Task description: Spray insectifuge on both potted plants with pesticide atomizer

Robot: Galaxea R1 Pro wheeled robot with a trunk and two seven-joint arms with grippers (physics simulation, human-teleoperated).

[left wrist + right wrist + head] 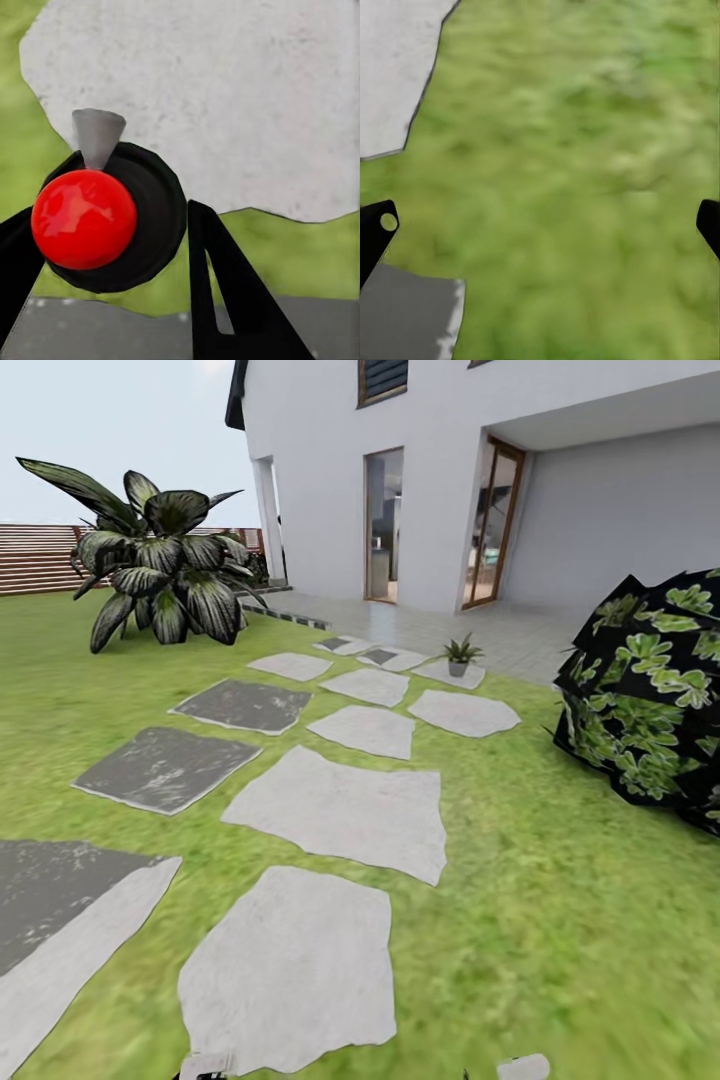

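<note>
- Head view: one potted plant (460, 655) stands far up the stepping stones (340, 810) near the house (450, 480) — well apart from us, looking unsprayed. The lawn (560, 880) stretches between.
- Left wrist view: the left gripper (112, 247) is closed on the pesticide atomizer (94, 217), seen end-on — red cap toward the camera, long axis along the fingers, grey nozzle jutting sideways toward pale stone. Pickup done, I'd judge; spraying remains.
- Right wrist view: the right gripper (544, 225) is spread wide, holding nothing, over grass.

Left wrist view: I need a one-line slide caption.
Left gripper shut on the pesticide atomizer, seen top-down above a grey stepping stone and lawn.
</note>
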